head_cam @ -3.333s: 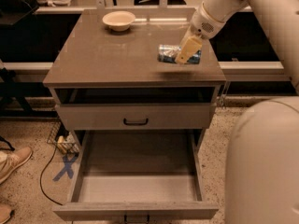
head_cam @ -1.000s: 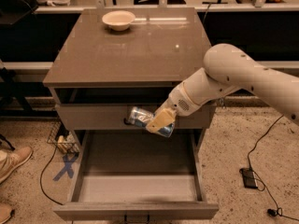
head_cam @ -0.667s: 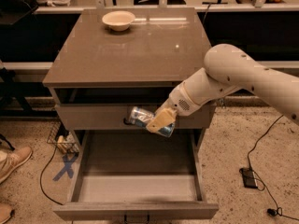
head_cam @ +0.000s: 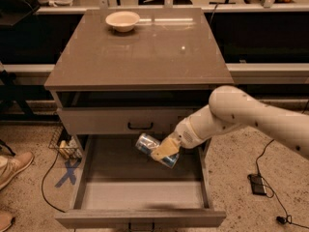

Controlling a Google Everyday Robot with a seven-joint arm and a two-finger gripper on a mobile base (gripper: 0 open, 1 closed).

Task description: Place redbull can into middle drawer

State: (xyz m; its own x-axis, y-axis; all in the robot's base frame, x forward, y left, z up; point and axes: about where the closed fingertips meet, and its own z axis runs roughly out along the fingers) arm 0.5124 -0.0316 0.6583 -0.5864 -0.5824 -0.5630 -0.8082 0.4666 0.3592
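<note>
You have the gripper (head_cam: 164, 152) low in front of the cabinet, over the back half of the open middle drawer (head_cam: 140, 217) and right of its centre, with the arm (head_cam: 251, 117) reaching in from the right. Its fingers are clamped across the redbull can (head_cam: 145, 143). The can is tilted, its silver end raised to the left and its other end lower to the right, above the drawer's pale floor. Just above it you see the shallower drawer front (head_cam: 96, 121), closed. A beige bowl (head_cam: 122, 21) sits at the back of the cabinet top (head_cam: 145, 57).
</note>
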